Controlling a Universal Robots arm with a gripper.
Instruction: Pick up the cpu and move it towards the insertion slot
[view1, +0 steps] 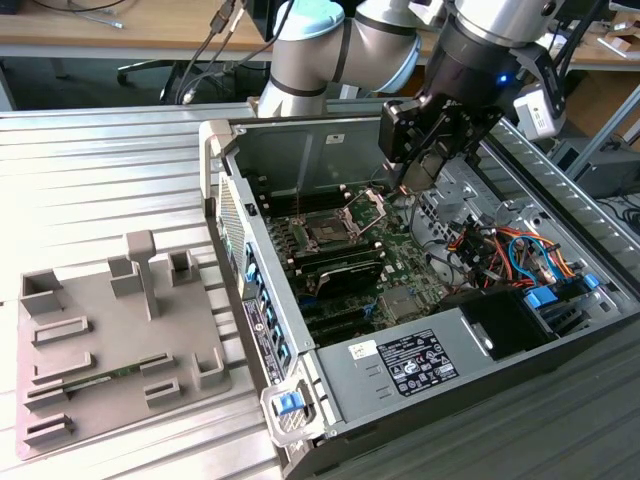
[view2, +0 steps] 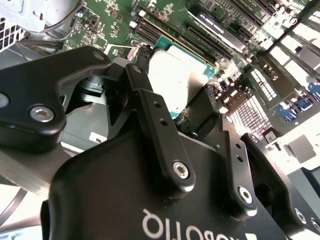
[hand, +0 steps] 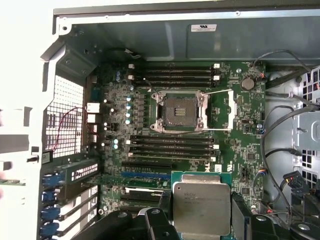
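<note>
In the exterior view my claw (view1: 425, 172) hangs above the open computer case, beside the square dark silver-framed insertion slot (view1: 330, 232). In the second wrist view my claw (view2: 185, 107) clamps the flat silvery square cpu (view2: 177, 75). In the first wrist view the cpu (hand: 201, 204) sits short of the slot (hand: 180, 111); I judge level carrying matters.

I see the gripper (view2: 187, 107) clamped on the cpu (view2: 177, 75), black fingers (view2: 150, 107) gripping its two opposite edges. Chip sits above the green motherboard (view2: 165, 15), near long black memory slots (view2: 210, 25).
</note>
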